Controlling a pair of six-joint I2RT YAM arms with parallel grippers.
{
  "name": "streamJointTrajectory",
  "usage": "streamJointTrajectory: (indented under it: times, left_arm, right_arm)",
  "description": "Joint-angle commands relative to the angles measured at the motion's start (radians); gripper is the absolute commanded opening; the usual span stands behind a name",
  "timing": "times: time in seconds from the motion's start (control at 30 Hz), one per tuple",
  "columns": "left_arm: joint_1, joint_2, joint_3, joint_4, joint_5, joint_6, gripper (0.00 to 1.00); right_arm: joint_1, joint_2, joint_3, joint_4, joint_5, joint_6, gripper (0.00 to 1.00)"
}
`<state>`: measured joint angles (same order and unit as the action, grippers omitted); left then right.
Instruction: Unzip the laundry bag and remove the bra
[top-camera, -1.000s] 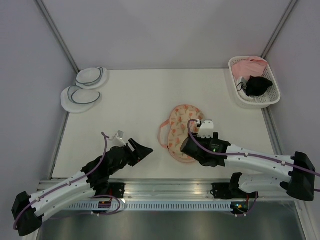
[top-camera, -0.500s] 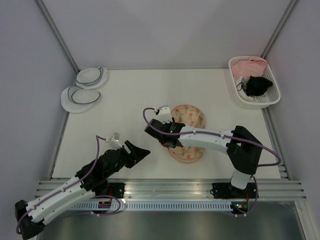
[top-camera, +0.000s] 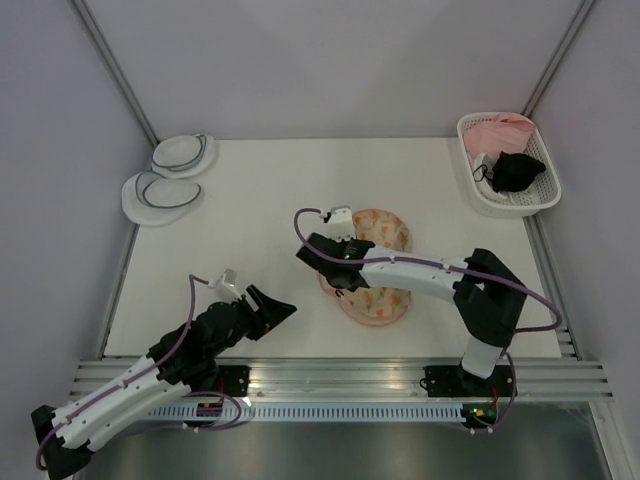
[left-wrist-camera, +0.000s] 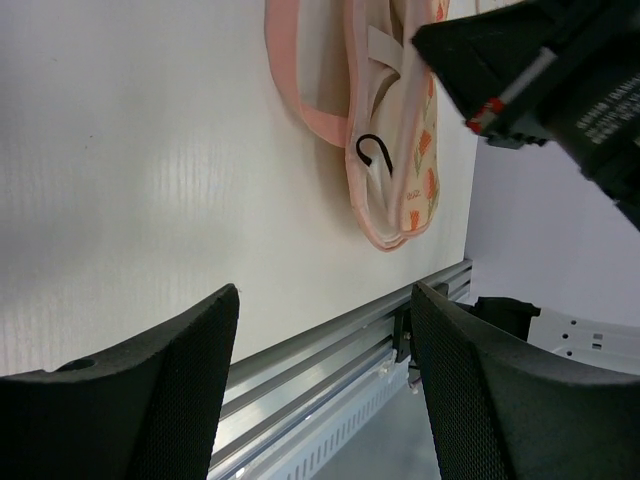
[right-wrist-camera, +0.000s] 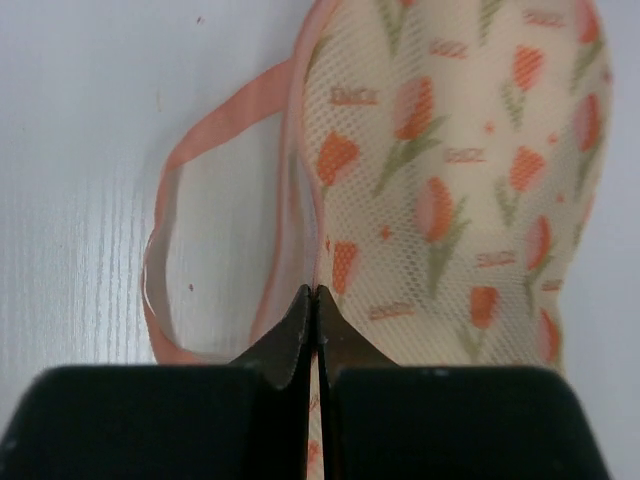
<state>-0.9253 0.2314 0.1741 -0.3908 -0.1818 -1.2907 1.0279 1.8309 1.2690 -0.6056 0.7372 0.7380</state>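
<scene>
From above, the laundry bag (top-camera: 383, 232) lies mid-desk (top-camera: 250, 210). My right end effector (top-camera: 340, 283) sits at its left edge, and my left end effector (top-camera: 278, 308) hangs apart to the left, released.

In my left wrist view, my left end effector (left-wrist-camera: 325, 292) gapes over bare desk (left-wrist-camera: 150, 150), with the laundry bag (left-wrist-camera: 405, 190) lying beyond it.

In my right wrist view, my right end effector (right-wrist-camera: 312, 300) is clenched tight at the pink-trimmed edge of the laundry bag (right-wrist-camera: 450, 180), beside its strap (right-wrist-camera: 170, 220). Whether it pinches anything I cannot tell.

— What encloses it?
— Pale grey walls (top-camera: 330, 60) on three sides, metal posts (top-camera: 115, 75) in the corners.
— And below?
— A white tabletop (top-camera: 270, 200) (evenly lit), aluminium rail (top-camera: 340, 375) along its near edge.
</scene>
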Motion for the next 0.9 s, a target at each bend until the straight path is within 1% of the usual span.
streamJointTrajectory:
  times: [0.0,0.03,0.07,0.1,0.13,0.17,0.23,0.27,0.3,0.33,0.37,0.4,0.43,0.47,0.5,0.53,0.6,0.63,0.67,0.73,0.77,0.8,0.87]
  left_arm:
    - [-0.003,-0.009,-0.004,-0.011,-0.013,-0.002,0.73]
    - [-0.004,-0.006,-0.004,-0.011,-0.015,-0.001,0.73]
    - [-0.004,-0.004,-0.002,-0.013,-0.018,-0.001,0.73]
    - [-0.004,-0.003,-0.001,-0.013,-0.019,0.001,0.73]
    - [-0.004,0.0,0.001,-0.013,-0.019,0.002,0.73]
    - [-0.004,0.002,0.002,-0.011,-0.021,0.002,0.73]
    - [-0.004,0.009,0.007,-0.011,-0.024,0.004,0.73]
    - [-0.003,0.011,0.01,-0.013,-0.024,0.004,0.73]
    - [-0.003,0.014,0.013,-0.011,-0.024,0.005,0.73]
    - [-0.003,0.02,0.015,-0.011,-0.024,0.005,0.73]
    - [-0.004,0.025,0.021,-0.011,-0.024,0.007,0.73]
    - [-0.004,0.031,0.025,-0.011,-0.024,0.008,0.73]
    - [-0.004,0.043,0.033,-0.011,-0.024,0.01,0.73]
    - [-0.004,0.049,0.037,-0.011,-0.022,0.011,0.73]
    - [-0.004,0.057,0.044,-0.011,-0.019,0.016,0.73]
    - [-0.003,0.071,0.053,-0.011,-0.016,0.024,0.73]
    - [-0.004,0.083,0.059,-0.011,-0.013,0.027,0.73]
    - [-0.004,0.086,0.062,-0.01,-0.012,0.024,0.73]
    - [-0.004,0.092,0.061,-0.011,-0.015,0.022,0.73]
    - [-0.003,0.095,0.059,-0.008,-0.018,0.013,0.74]
    - [-0.004,0.092,0.056,-0.008,-0.021,0.011,0.74]
    - [-0.004,0.092,0.053,-0.008,-0.022,0.008,0.73]
    - [-0.004,0.089,0.05,-0.008,-0.024,0.007,0.73]
  right_arm:
    - [-0.003,-0.229,-0.034,-0.064,0.143,0.035,0.0]
    - [-0.005,-0.261,-0.042,-0.1,0.171,0.059,0.0]
    - [-0.014,-0.312,-0.043,-0.197,0.235,0.079,0.0]
    - [-0.026,-0.332,-0.042,-0.259,0.266,0.102,0.01]
    - [-0.037,-0.349,-0.042,-0.325,0.302,0.188,0.0]
    - [-0.072,-0.386,-0.046,-0.459,0.359,0.231,0.0]
    - [-0.109,-0.423,-0.065,-0.595,0.427,0.351,0.0]
    - [-0.156,-0.439,-0.092,-0.667,0.454,0.506,0.01]
    - [-0.188,-0.482,-0.112,-0.797,0.497,0.584,0.0]
    - [-0.219,-0.51,-0.156,-0.848,0.511,0.653,0.02]
    - [-0.282,-0.578,-0.184,-0.84,0.499,0.675,0.19]
    - [-0.314,-0.617,-0.21,-0.821,0.484,0.673,0.29]
    - [-0.353,-0.652,-0.256,-0.798,0.475,0.644,0.53]
    - [-0.364,-0.71,-0.272,-0.746,0.464,0.618,0.66]
    - [-0.373,-0.734,-0.283,-0.72,0.452,0.588,0.71]
    - [-0.374,-0.755,-0.292,-0.694,0.438,0.554,0.75]
    - [-0.374,-0.809,-0.293,-0.597,0.416,0.421,0.76]
    - [-0.373,-0.829,-0.312,-0.527,0.353,0.329,0.76]
    - [-0.374,-0.878,-0.333,-0.326,0.291,0.096,0.76]
    - [-0.373,-0.924,-0.39,-0.182,0.184,-0.036,0.76]
    - [-0.374,-0.953,-0.41,-0.064,0.037,-0.086,0.76]
    - [-0.373,-0.96,-0.427,-0.019,-0.022,-0.138,0.75]
    - [-0.374,-0.935,-0.464,0.061,-0.163,-0.152,0.74]
